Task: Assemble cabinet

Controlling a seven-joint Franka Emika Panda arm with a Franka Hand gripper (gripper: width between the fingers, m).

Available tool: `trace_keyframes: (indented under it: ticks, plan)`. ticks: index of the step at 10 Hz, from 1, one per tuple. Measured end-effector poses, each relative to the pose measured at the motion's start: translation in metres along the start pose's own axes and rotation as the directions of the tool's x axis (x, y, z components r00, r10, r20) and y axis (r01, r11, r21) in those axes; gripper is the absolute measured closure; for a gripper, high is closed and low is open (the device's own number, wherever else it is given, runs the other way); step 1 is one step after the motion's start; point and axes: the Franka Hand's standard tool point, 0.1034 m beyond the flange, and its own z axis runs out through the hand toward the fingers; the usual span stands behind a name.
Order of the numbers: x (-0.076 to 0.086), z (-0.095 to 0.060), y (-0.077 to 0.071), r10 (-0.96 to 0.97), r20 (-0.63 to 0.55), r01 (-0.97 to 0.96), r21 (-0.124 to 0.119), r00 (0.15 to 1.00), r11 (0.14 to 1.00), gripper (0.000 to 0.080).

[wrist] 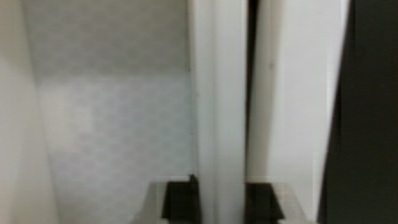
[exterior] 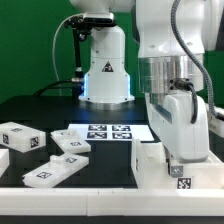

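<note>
The cabinet (exterior: 158, 168) is a white box with a square tag, low at the exterior view's right. My gripper (exterior: 176, 98) reaches straight down onto it from above. A white upright panel (exterior: 186, 128) stands at the cabinet under my hand. In the wrist view my gripper (wrist: 222, 200) has its two dark fingertips (wrist: 180, 201) pressed on either side of this thin white panel (wrist: 221, 90), seen edge-on. A second white wall (wrist: 299, 100) runs beside it. The gripper is shut on the panel.
The marker board (exterior: 105, 132) lies flat in the middle of the black table. Several loose white tagged blocks (exterior: 68, 146) lie at the exterior view's left, one (exterior: 22, 137) further left. The arm's base (exterior: 104, 70) stands behind.
</note>
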Motion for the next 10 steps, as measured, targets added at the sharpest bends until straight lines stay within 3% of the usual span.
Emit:
trace_keyframes:
  ticks: [2,8,9,10]
  plan:
    - [0.0,0.001,-0.007,0.031,-0.007,-0.031,0.005,1.0,1.0,0.0709]
    - [0.0,0.002,-0.011,0.023,-0.021,-0.023,-0.012,1.0,1.0,0.0709]
    - [0.002,-0.001,-0.012,0.002,-0.016,-0.002,-0.008,1.0,1.0,0.0625]
    - [0.006,-0.012,-0.013,-0.025,0.005,0.025,0.009,1.0,1.0,0.0625]
